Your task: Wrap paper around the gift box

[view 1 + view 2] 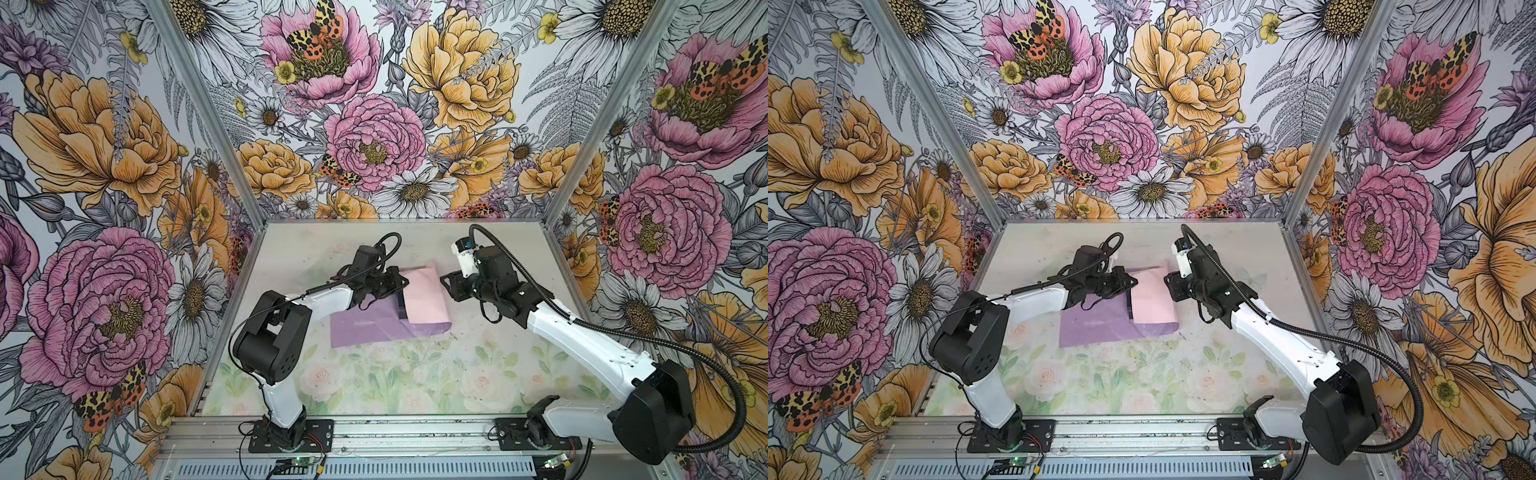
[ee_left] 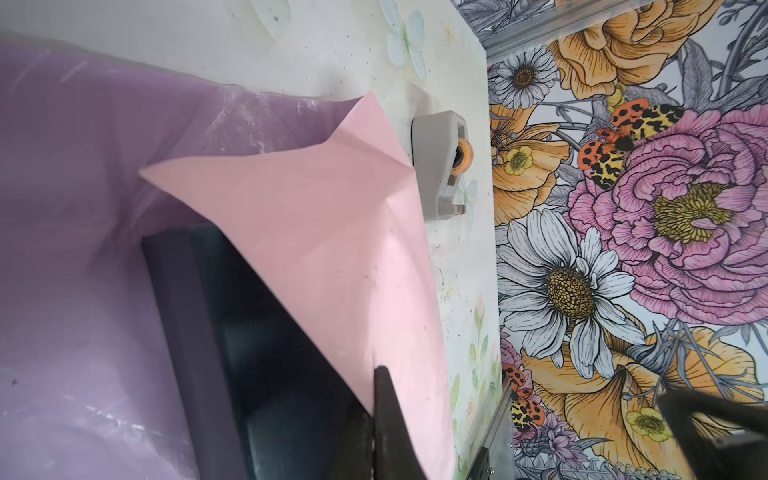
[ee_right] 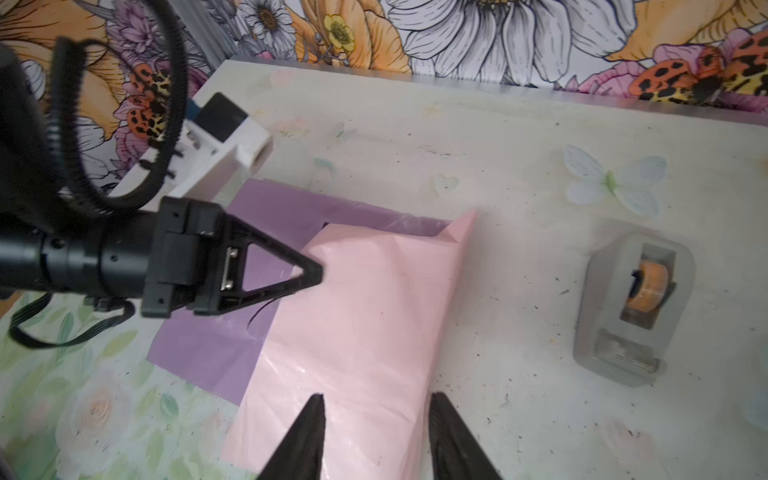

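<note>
On the flower-printed tabletop [image 1: 415, 374] of a wallpapered robot cell, the navy-blue gift box [image 2: 270, 332] lies near the middle, resting on the lilac face of the paper [image 1: 365, 328]. The sheet's right part is folded up and over the box, pale pink side out. In both top views only a narrow dark strip of the box shows between lilac and pink. The rest of the sheet lies flat on the table to the left of the box, creased and glossy. One pink corner at the far end of the fold stands up in a point.

The left gripper [image 3: 316, 272] reaches in from the left over the lilac sheet. Its jaws are pressed together on the free edge of the pink fold, above the box's top. The right gripper [image 3: 376, 411] hovers at the opposite side, over the pink fold near the box's right edge. Its two black fingers [image 3: 316, 415] stand apart and grasp nothing; they do not touch the paper below.

A small grey tape dispenser [image 3: 631, 307] with an orange roll stands on the bare tabletop to the right of the package, apart from the paper. Floral wallpaper [image 1: 104, 166] of large pink, orange and white blooms closes the cell on three sides.
</note>
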You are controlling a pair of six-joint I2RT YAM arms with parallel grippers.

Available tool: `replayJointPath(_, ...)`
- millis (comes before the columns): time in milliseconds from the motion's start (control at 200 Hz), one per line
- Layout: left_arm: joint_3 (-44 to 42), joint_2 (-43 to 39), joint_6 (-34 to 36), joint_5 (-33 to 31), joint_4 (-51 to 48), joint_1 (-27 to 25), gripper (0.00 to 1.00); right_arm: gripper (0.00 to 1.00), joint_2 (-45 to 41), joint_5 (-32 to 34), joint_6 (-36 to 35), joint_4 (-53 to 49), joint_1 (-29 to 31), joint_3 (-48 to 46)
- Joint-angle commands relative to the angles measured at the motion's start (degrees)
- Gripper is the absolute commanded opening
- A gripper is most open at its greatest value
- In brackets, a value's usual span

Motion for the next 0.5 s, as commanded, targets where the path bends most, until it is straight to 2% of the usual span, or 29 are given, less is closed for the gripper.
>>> replayJointPath(0, 0.7, -2.8, 3.1, -2.2, -2.9, 0.8, 0.00, 0.43, 5.5, 1.8, 2.5, -4.8, -1.2, 4.3)
replayJointPath(205, 0.8, -3.7, 4.8, -3.8, -5.8, 1.9, 0.00, 0.44, 15.0, -1.7, 3.8, -5.7, -1.4, 8.7)
replayJointPath(395, 1.2, -3.4, 5.6, -4.8, -7.9, 2.3, 0.00, 0.45, 19.8, -4.6, 3.9, -5.7, -1.2, 10.6)
replayJointPath(495, 1.6, -3.3, 5.9, -5.4, -9.1, 2.4, 0.06, 0.45, 21.4, -5.6, 3.9, -5.6, -0.9, 10.7)
